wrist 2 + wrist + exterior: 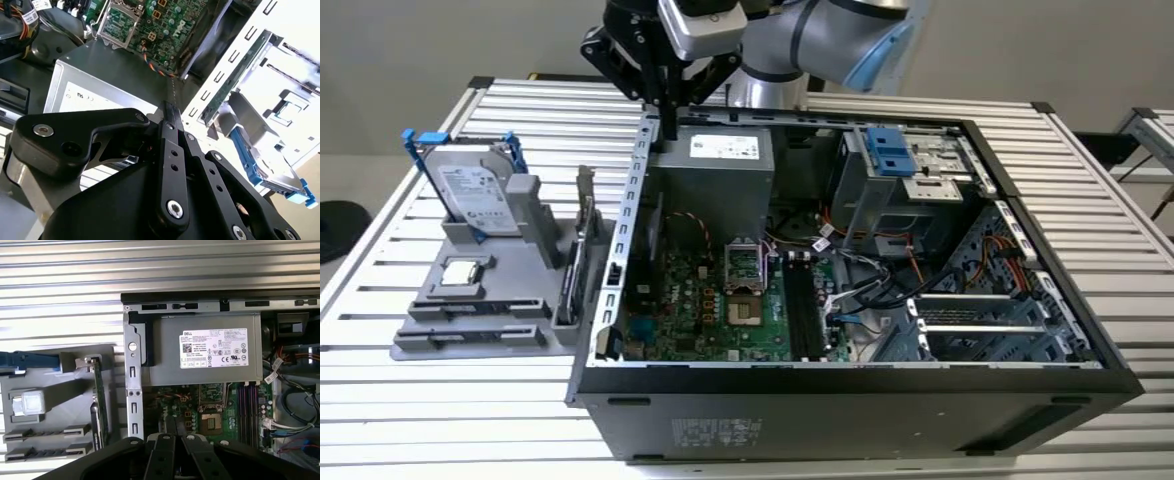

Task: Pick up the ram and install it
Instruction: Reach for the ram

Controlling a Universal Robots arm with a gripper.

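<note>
An open computer case [854,400] is laid on its side on a slatted metal surface [427,400]. A black pincer [670,135] is held over the case's back corner, next to the grey power supply [710,188]. Its 2 fingers [172,125] are pressed together, with nothing between them. The ram [570,295] is stood on edge in a grey holder [467,340] on the surface, just beside the case wall on the exterior view's left and well apart from the pincer. A hard drive [474,195] in a blue frame is propped upright in the same holder. A green main board [707,300] is exposed inside the case.
</note>
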